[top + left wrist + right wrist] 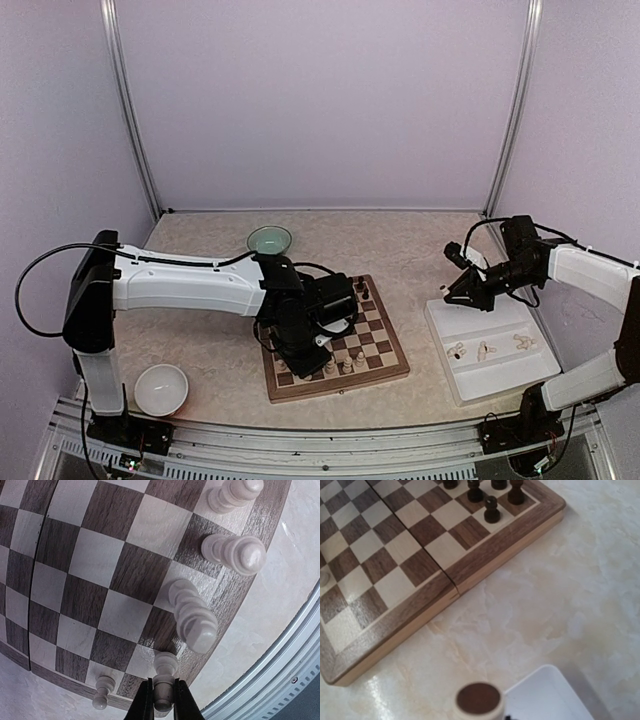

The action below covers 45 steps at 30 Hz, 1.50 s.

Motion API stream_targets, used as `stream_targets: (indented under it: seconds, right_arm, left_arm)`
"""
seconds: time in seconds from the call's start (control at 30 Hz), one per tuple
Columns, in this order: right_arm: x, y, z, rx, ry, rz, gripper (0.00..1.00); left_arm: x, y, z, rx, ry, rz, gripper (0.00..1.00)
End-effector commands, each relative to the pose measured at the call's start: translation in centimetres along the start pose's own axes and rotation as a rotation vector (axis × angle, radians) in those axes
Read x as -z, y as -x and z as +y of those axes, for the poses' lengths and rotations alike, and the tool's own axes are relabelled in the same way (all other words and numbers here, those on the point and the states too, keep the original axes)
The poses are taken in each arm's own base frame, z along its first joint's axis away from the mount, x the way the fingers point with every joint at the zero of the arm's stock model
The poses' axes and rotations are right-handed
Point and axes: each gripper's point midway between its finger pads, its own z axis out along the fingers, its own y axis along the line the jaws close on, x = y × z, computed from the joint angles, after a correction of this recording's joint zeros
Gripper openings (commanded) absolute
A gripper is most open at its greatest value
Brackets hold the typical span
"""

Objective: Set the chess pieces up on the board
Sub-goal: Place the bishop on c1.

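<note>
The board (385, 345) lies in the middle of the table. My left gripper (305, 362) is low over its near edge. In the left wrist view this gripper (162, 684) is shut on a cream chess piece (165, 664) that stands upright on an edge square. A small pawn (100, 692) stands to its left, and three taller cream pieces (196, 622) line the edge to its right. My right gripper (465, 290) hovers over the tray's far left corner. A cream piece (478, 700) with a brown felt base sits blurred at its jaws, so it looks shut on it.
The white tray (505, 375) at right holds three loose cream pieces (485, 350). Dark chessmen (362, 291) stand on the board's far right corner. A teal bowl (269, 240) sits behind the board and a white bowl (161, 388) at near left. An aluminium rail (280, 670) borders the table's near edge.
</note>
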Motion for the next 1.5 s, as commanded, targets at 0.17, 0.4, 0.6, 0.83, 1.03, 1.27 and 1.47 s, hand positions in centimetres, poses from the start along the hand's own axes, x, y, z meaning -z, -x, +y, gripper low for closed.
stream_targets:
  seconds: [0.17, 0.4, 0.6, 0.83, 1.03, 1.27, 1.47]
  right_arm:
    - [-0.6, -0.4, 0.5, -0.014, 0.019, 0.013, 0.13]
    - [-0.7, -0.5, 0.5, -0.015, 0.02, 0.016, 0.13]
    - [-0.7, -0.6, 0.5, -0.017, 0.022, 0.018, 0.13]
    - [-0.7, -0.6, 0.5, -0.016, 0.023, 0.019, 0.13]
    - [-0.7, -0.4, 0.6, -0.014, 0.027, 0.016, 0.13]
    - [-0.1, 0.7, 0.6, 0.052, 0.019, 0.043, 0.12]
    - [0.2, 1.5, 0.4, 0.093, 0.016, 0.109, 0.12]
  left_arm:
    - [-0.6, 1.2, -0.7, -0.003, -0.023, -0.028, 0.05]
    - [-0.9, 1.5, -0.6, 0.0, -0.015, -0.026, 0.06]
    - [-1.1, 1.5, -0.1, 0.001, 0.009, -0.021, 0.08]
    - [-1.3, 1.5, -0.1, 0.005, 0.013, -0.014, 0.11]
    - [-0.1, 1.7, 0.2, 0.01, 0.029, -0.037, 0.19]
    - [4.6, 2.3, 0.7, -0.001, 0.03, -0.124, 0.25]
    - [8.9, 3.1, -0.1, -0.024, -0.045, -0.271, 0.28]
